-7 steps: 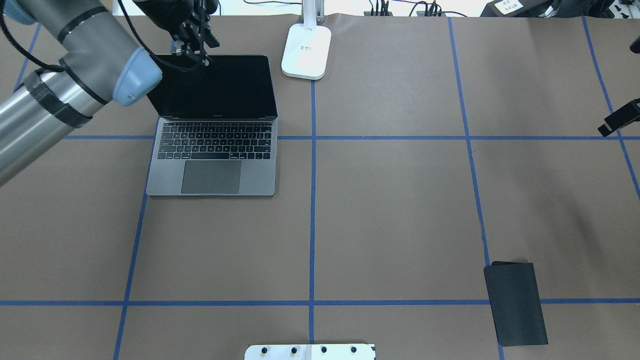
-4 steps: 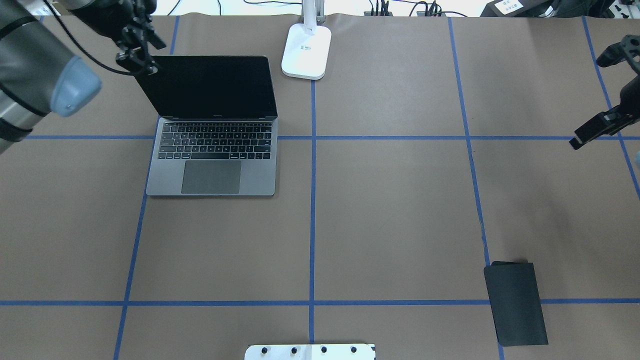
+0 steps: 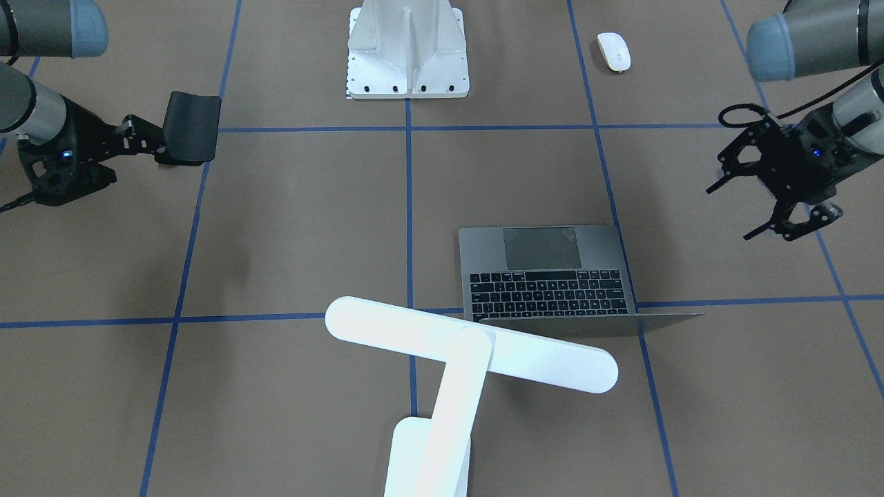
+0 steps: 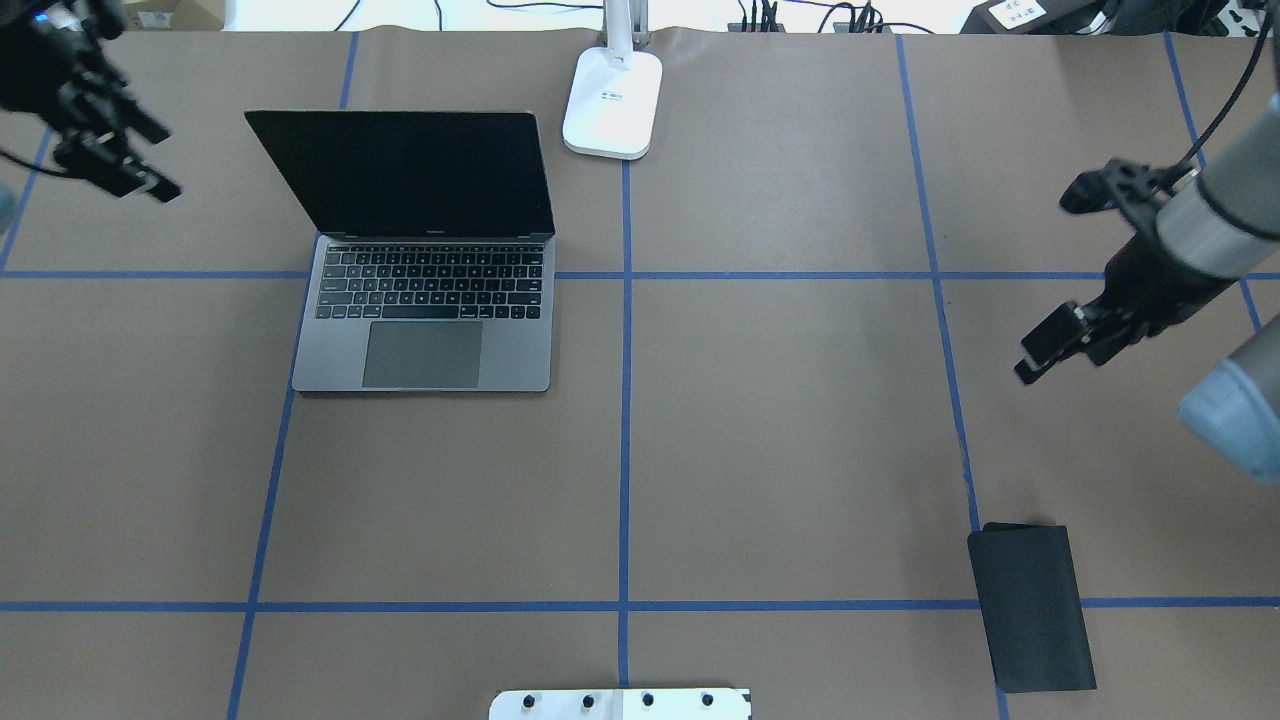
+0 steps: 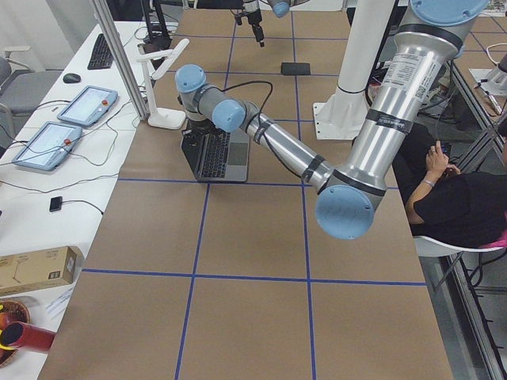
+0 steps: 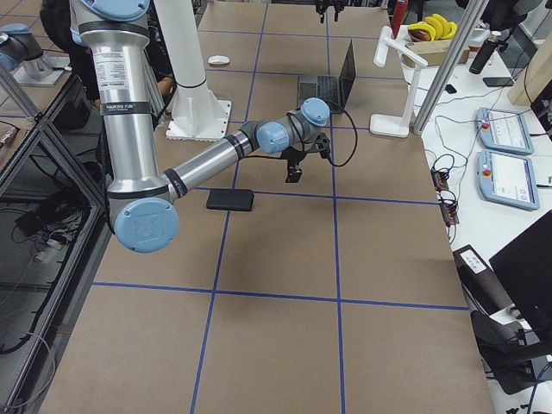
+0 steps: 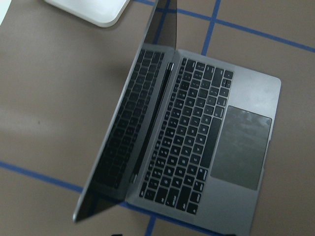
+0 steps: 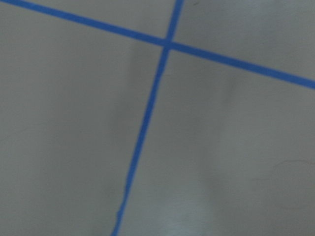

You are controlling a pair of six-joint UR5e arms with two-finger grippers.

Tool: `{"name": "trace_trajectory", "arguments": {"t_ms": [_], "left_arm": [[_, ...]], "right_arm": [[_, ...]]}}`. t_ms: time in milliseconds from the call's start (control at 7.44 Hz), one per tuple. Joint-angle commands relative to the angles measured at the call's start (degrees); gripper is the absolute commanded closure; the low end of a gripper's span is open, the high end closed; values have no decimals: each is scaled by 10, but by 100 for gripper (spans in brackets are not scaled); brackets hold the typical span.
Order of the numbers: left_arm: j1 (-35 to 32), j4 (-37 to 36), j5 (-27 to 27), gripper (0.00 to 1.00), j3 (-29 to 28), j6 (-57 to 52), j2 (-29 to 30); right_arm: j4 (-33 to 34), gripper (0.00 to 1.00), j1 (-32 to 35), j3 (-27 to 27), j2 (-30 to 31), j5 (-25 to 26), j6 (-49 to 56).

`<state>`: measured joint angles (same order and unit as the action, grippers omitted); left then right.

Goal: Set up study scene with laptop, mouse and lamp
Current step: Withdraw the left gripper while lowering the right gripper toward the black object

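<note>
The thin grey metal laptop (image 4: 420,330) is seen in the upper left of the overhead view. It is set flat on the brown tabletop (image 4: 800,420) with blue tape lines, and its lid is lifted up. That part of the job can be judged as done.

The white desk lamp (image 3: 469,342) with the long flat bar head is stood just beside the far right corner of the laptop. Its place looks right. Whether it is switched on cannot be told.

The small white oval mouse (image 3: 614,51) is found in the upper right of the front-facing view, near the white ribbed metal pedestal (image 3: 407,48). It is kept well apart from the laptop, so this part is judged as not yet done.

The black bendy mat (image 4: 1030,608) is laid in the lower right of the overhead view, far from the laptop.

The left claw (image 4: 155,160) is held in the air at the upper left edge, spread wide with nothing in it. The right claw (image 4: 1062,275) is held above bare tabletop at the right edge, and it also looks spread wide with nothing gripped.
</note>
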<state>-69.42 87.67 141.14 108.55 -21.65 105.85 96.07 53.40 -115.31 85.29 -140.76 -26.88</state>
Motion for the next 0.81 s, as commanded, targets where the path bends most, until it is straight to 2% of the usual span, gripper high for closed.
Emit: {"name": "trace_trajectory", "arguments": {"t_ms": [0,134,269,403,672], "left_arm": [[-4,-5,-2,7,82,97,-100],[-4,-3,-23,2,83,102,-114],[-2,-2,-42,2,83,100,-121],[-1,1,-42,2,88,100,-123],[4,6,-55,2,88,98,-124]], "right_arm": [[-98,1,-26,-57,119,3,-113],[-198,1,-27,-50,185,1,-156],[-263,1,-29,-19,215,-15,-170],[-311,2,-36,26,213,-48,-170],[-373,3,-42,89,209,-55,-197]]}}
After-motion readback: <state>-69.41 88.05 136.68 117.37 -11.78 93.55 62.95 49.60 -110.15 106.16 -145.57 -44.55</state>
